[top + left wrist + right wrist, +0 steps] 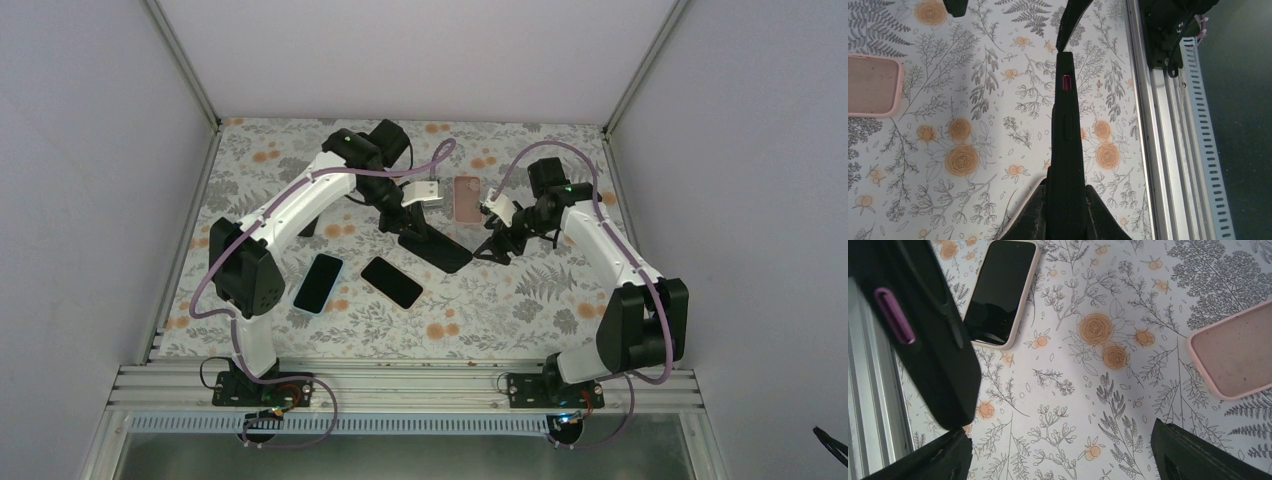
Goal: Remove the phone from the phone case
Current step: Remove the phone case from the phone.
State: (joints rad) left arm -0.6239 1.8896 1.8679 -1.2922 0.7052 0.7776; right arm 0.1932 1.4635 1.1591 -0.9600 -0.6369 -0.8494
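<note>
I am pinching the phone (1066,130) edge-up in my left gripper (1066,205), arm stretching forward. My right gripper (1060,460) is gaping beside its end.

Table (520,300), floral cover. Pink case (466,197) lies flat, hollow side up, between the left fingers (1030,220) and the right fingers (1188,455). Nearer than the left fingers, two phones lie screen up, side by side, apart: pale-rimmed phone (318,283), black phone (392,282).
</note>
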